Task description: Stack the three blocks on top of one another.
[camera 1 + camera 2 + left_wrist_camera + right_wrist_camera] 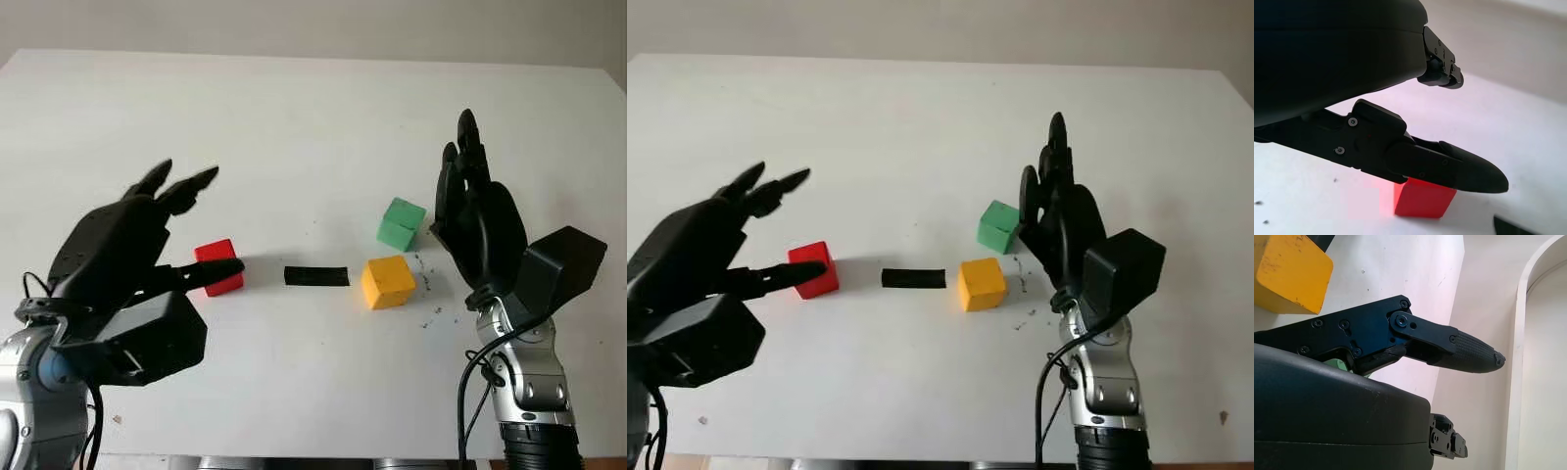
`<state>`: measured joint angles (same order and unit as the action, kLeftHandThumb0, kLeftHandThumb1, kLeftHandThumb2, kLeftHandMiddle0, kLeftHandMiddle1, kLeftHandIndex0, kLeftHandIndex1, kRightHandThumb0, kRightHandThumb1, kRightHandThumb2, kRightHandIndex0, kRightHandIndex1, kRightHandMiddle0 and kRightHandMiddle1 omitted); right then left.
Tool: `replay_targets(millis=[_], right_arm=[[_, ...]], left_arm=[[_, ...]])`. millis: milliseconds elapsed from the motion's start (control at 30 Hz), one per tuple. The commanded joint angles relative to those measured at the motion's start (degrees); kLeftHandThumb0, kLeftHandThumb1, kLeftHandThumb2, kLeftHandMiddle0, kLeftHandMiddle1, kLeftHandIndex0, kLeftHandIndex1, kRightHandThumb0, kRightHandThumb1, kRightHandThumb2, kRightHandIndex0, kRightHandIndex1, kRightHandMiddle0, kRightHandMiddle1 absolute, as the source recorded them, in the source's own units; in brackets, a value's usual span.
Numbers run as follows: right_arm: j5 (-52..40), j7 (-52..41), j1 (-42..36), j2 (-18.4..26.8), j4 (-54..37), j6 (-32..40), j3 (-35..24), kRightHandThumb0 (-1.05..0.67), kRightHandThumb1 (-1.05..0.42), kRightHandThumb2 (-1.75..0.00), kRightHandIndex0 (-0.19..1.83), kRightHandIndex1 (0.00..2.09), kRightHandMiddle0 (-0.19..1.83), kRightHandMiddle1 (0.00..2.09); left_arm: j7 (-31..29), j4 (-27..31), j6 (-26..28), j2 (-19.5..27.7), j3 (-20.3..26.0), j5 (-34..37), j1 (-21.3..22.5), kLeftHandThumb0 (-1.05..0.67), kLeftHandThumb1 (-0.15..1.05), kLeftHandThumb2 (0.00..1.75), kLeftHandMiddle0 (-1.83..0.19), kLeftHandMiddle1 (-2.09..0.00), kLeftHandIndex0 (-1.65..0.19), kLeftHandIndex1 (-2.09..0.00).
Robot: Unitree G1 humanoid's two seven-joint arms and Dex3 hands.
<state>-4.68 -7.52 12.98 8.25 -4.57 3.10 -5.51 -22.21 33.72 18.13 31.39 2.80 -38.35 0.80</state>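
- Nothing was stacked: red block (218, 265), yellow block (388, 281) and green block (401, 223) all sat singly on the white counter (294, 127).
- Red block lay on the left, well apart from the other two; a black strip (316, 276) lay flat between red and yellow.
- Green sat just beyond yellow and a bit to its right, near it, but not touching as far as the head views showed.
- Left hand (147, 245) was open and held nothing; it sat at the red block, one finger (211, 271) crossing the block's near face, the other fingertips above and behind the block.
- From the left wrist view that finger ran right over the red block (1423, 199); contact could not be told.
- Right hand (477, 220) was open, empty, upright just right of green and yellow, palm facing them, touching neither as far as could be seen.
- Step in hand, as a judgement: first pick, left hand lining up on red, grasp not made.
- Next move would likely call for getting the fingers onto opposite faces of red, closing, lifting clear, carrying it over the strip and setting it square on yellow or green.
- Right hand sat close to that pair, so it could take green instead; either way the base block must not get nudged.
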Motion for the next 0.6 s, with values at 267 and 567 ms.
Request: replay_targets(millis=[267,567], right_arm=[[0.76,0.79,-1.02,0.15,-1.20,-0.40,0.02,-0.72,-1.05,-0.73,-0.19,0.00,-0.19,0.00],[0.70,1.05,-1.13,-0.13,-1.12,-0.74,0.24,-0.74,-1.05,-0.72,-0.19,0.00,-0.19,0.00]], left_arm=[[1.97,-3.00,-2.91,2.01,-5.54,-13.74,-1.64,-1.03,1.05,0.14,-0.04,-0.05,-0.34,-0.07],[5.05,-6.14,-2.49,-0.15,-8.26,-26.88,-1.30,-0.89,0.99,0.05,-0.04,-0.06,-0.40,-0.09]])
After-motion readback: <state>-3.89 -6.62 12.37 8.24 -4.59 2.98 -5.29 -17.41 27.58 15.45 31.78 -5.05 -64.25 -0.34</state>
